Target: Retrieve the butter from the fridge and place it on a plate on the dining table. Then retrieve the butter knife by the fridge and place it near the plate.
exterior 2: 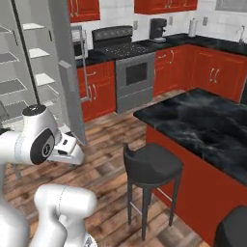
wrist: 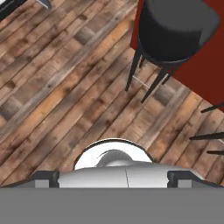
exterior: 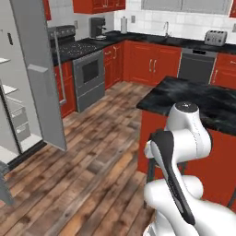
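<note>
Pincer: the pincer (wrist: pixel 113 178) points down at the wooden floor (wrist: pixel 65 87), its two tips spread wide with nothing between them.
Pincer's place: out in the open room, well apart from the fridge (exterior 2: pixel 34 77) and off its open door (exterior: pixel 39 78), on the side toward the stool (wrist: pixel 175 26).
Stool: dark and round-seated, farther from the fridge than the pincer is, standing just beside the red base of the bench (exterior 2: pixel 202 125).
Bench: the black marble-topped island, the place farthest from the fridge. From where I stand I cannot tell whether a plate sits on it.
Fridge: its door stands swung wide, with grey shelves showing inside.
Butter: I cannot tell where it lies. By the task it ought to be somewhere inside the fridge, on a shelf or in a door bin.
How the butter will handle: I judge it light, soft and greasy. A hard squeeze would likely dent it, and a loose one would let it slide.
Where to take hold: across its narrow width at mid-length, with the tips meeting the two long flat sides squarely and closing gently.
Step in hand: nothing is fetched yet, and the arm needs to get to the fridge first.
Risk: a slim stick could swivel if gripped near one end, so the middle looks safest.
</note>
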Robot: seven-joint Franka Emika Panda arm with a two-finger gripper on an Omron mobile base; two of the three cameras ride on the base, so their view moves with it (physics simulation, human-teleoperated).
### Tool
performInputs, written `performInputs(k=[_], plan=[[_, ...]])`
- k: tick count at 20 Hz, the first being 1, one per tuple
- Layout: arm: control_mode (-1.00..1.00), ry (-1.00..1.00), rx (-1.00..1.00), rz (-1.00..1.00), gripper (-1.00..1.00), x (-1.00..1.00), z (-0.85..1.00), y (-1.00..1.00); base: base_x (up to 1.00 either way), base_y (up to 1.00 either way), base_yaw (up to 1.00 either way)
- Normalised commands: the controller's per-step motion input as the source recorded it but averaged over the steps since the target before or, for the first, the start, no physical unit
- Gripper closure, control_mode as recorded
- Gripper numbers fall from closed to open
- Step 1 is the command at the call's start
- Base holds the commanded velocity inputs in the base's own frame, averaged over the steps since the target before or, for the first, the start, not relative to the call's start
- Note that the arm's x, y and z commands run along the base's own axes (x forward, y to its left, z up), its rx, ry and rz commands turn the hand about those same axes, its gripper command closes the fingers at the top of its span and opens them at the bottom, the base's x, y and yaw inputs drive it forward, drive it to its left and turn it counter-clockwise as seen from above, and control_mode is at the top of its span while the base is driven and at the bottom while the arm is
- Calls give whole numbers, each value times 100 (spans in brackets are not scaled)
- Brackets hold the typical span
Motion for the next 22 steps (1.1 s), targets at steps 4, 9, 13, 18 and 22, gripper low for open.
performInputs(k=[4,9,13,18,22], plan=[[100,0,0,0,-100,0,0,0,0,70,64],[100,0,0,0,-100,0,0,0,0,69,64],[100,0,0,0,-100,0,0,0,2,81,67],[100,0,0,0,-100,0,0,0,32,99,47],[100,0,0,0,-100,0,0,0,68,83,14]])
